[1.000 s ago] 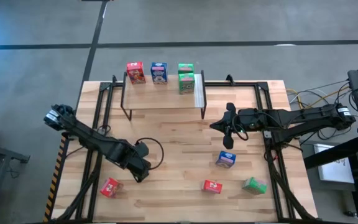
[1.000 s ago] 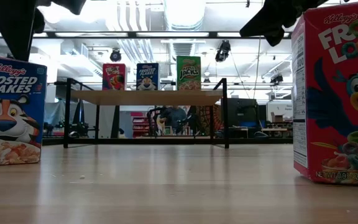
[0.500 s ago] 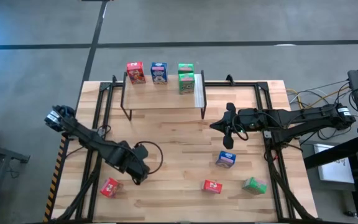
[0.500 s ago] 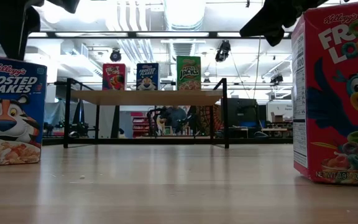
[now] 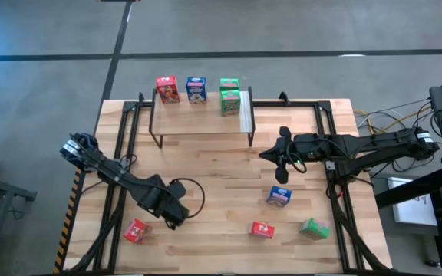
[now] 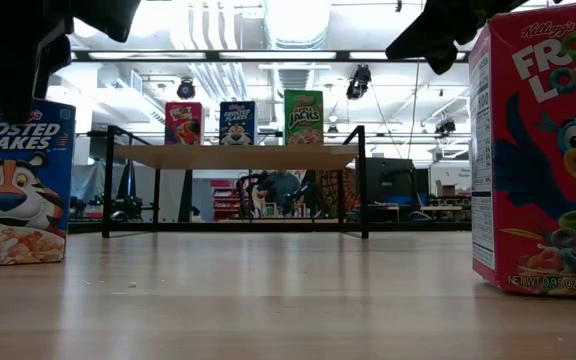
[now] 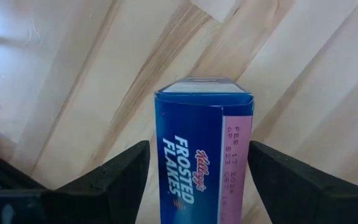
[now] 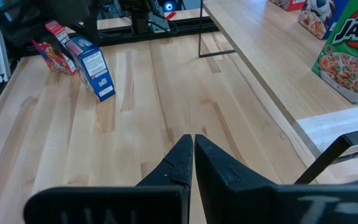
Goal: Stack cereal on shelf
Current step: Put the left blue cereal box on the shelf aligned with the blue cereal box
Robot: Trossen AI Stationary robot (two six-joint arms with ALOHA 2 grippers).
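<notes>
Hiding most of the blue box (image 7: 204, 149) in the high view, the left gripper (image 5: 173, 216) is hovering over it well in front of the shelf (image 5: 198, 123), fingers (image 7: 104, 180) spread wide on either side of the box without touching it. The left wrist view is showing that box well: upright, blue, with white Frosted Flakes lettering and a pink date strip, its base cut off at the picture's edge. In the low view the dark arm is covering its upper corner.

The shelf is carrying a red box (image 5: 166, 89), another blue one (image 5: 196, 90) and two green boxes (image 5: 230, 96) in a row along its far edge; whether the two greens are stacked or merely touching is hard to make out.

The right gripper (image 5: 281, 173), fingers pressed together and holding nothing, is hanging near the shelf's whitish end strip (image 5: 245, 113). In front of the shelf, more boxes are lying on the table (image 5: 221, 172): red (image 5: 136, 231), blue (image 5: 278, 197), red (image 5: 262, 229), green (image 5: 314, 228).
</notes>
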